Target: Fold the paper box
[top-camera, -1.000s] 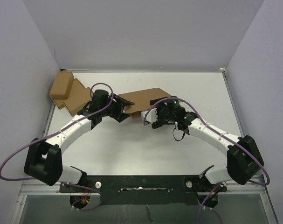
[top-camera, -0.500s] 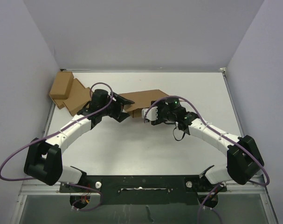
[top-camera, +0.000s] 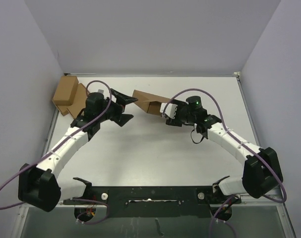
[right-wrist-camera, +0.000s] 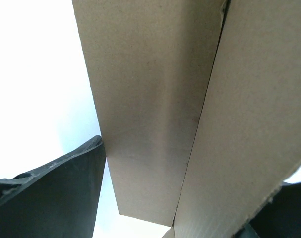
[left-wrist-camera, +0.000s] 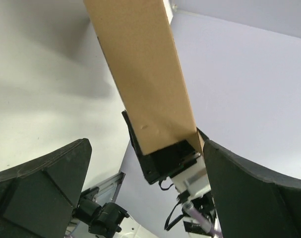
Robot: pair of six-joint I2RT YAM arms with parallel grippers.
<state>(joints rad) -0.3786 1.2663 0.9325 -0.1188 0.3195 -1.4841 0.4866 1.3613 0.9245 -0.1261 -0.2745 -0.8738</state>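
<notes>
From above: let go by the left gripper [top-camera: 125, 106], now spread wide and drawn back leftward, just clear of the paper box [top-camera: 146, 101]. Shifted toward the far side, mid-table, and clamped at its right end by the right gripper [top-camera: 165, 110] alone. Well right of the smaller boxes [top-camera: 66, 94] in the far-left corner.

From the left wrist: held up between the fingers [left-wrist-camera: 41, 183] without touching either.

From the right wrist: filled with two brown panels meeting at a crease, pinched close in.

Looks like a handover, probably freeing the left arm to regrasp for another fold.
</notes>
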